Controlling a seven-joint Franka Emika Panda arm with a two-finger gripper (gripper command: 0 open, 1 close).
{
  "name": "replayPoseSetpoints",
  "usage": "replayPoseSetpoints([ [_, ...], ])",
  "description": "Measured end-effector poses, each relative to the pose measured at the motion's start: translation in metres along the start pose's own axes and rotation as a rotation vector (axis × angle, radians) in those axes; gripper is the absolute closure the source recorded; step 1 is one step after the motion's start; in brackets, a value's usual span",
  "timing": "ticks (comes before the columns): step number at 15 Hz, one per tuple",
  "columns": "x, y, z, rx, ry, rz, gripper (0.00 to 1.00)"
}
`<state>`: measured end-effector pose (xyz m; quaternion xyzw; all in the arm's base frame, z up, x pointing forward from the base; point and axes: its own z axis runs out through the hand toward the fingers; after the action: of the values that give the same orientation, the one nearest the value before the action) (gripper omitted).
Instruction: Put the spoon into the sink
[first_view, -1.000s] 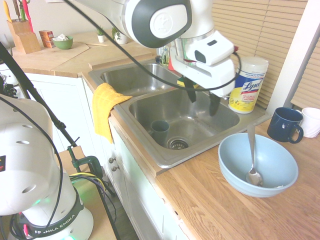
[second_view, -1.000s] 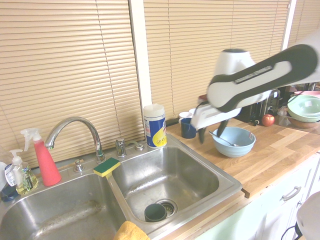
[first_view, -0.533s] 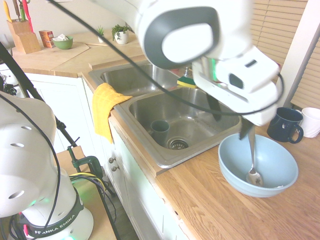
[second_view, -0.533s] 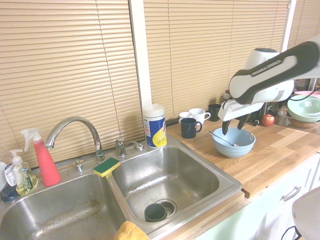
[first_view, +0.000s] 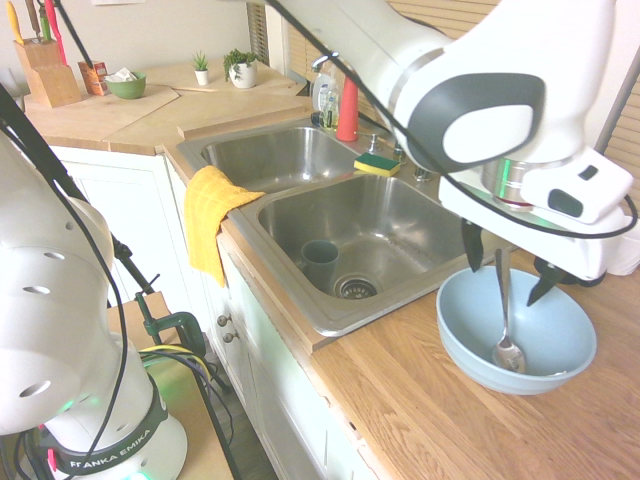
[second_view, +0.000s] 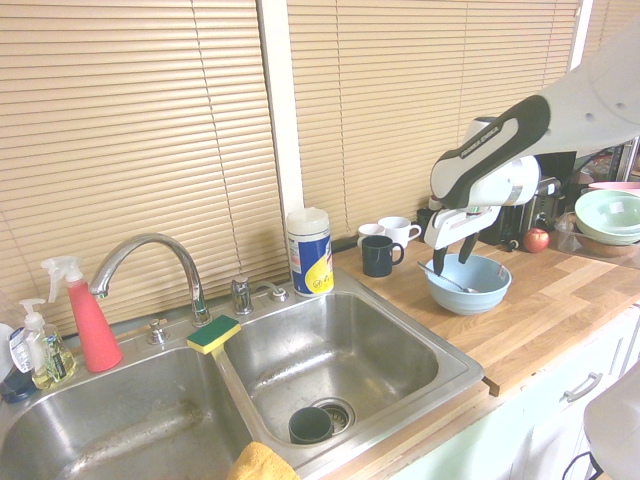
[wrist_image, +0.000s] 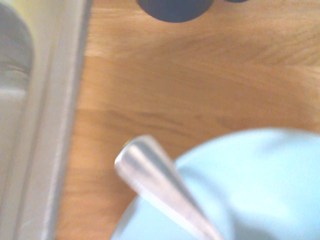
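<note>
The silver spoon (first_view: 504, 318) leans in a light-blue bowl (first_view: 560, 330) on the wooden counter, its handle sticking up over the rim toward the sink. My gripper (first_view: 508, 268) is open just above the bowl, with its two dark fingers on either side of the handle's upper end and not touching it. From the other side, the gripper (second_view: 453, 253) hovers over the spoon (second_view: 446, 277) and bowl (second_view: 470, 285). The wrist view shows the spoon handle (wrist_image: 157, 187) close up over the bowl (wrist_image: 265, 190). The sink (first_view: 400, 230), the basin with the round strainer, lies left of the bowl.
A dark cup (first_view: 320, 262) stands in the sink near the strainer. A yellow cloth (first_view: 212, 215) hangs over the front edge. A sponge (second_view: 213, 334) and tap (second_view: 150, 262) sit behind the basins. A wipes tub (second_view: 309, 250), navy mug (second_view: 378, 256) and white mug (second_view: 399, 231) stand near the bowl.
The arm has swung from above the sink across to the light-blue bowl and come down over the spoon handle. The fingers stayed open. The spoon has not moved.
</note>
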<state>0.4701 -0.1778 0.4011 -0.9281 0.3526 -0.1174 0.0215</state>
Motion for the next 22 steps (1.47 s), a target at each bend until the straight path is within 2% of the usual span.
replayPoseSetpoints([
  [5, 0.010, 0.002, 0.033, -0.041, 0.001, -0.026, 1.00],
  [13, 0.006, -0.008, 0.046, -0.069, 0.007, -0.065, 1.00],
  [22, 0.006, -0.005, 0.058, -0.083, -0.001, -0.051, 1.00],
])
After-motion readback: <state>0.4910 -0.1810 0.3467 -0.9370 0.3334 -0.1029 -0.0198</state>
